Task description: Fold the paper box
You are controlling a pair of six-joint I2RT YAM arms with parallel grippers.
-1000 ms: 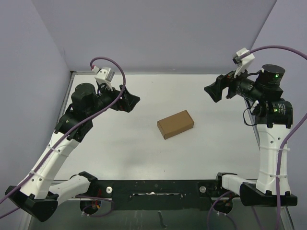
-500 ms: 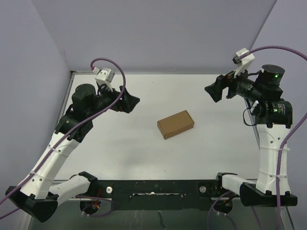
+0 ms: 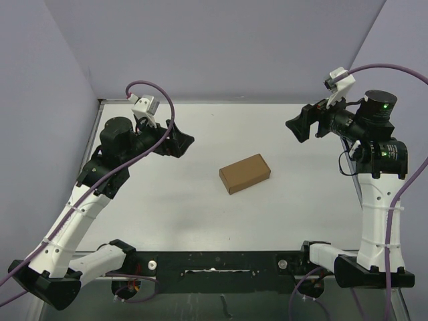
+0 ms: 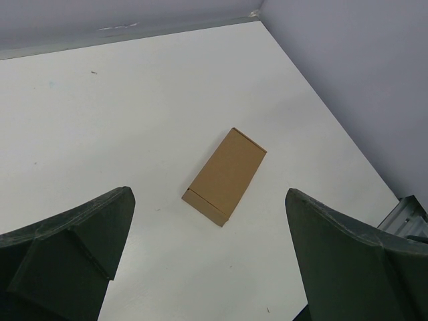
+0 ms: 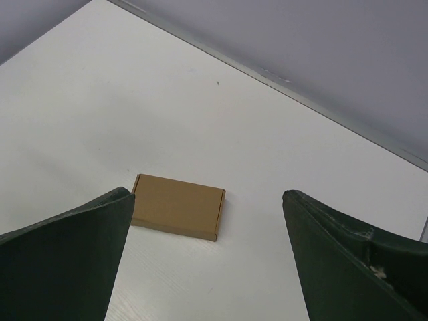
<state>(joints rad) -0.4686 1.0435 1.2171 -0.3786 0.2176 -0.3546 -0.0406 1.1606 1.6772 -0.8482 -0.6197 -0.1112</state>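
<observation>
Left claw (image 3: 181, 142): my fingers spread wide, holding nothing, raised over the far-left of the white table (image 3: 167, 207) | right claw (image 3: 297, 127): also spread wide, empty, far-right | paper box (image 3: 245, 173): closed brown carton lying flat mid-table, between my claws, well apart from both, nearer my bases.

1. Table (image 3: 200, 214): white matte top with a few tiny dark specks.
2. Back wall (image 3: 221, 47), left wall (image 3: 40, 100) and right wall (image 3: 408, 27): plain pale violet, closing in the table on three sides.
3. Metal strip (image 3: 221, 101): grey, runs along the table's far edge at the foot of the back wall.
4. Light: even and diffuse, shadows soft.
</observation>
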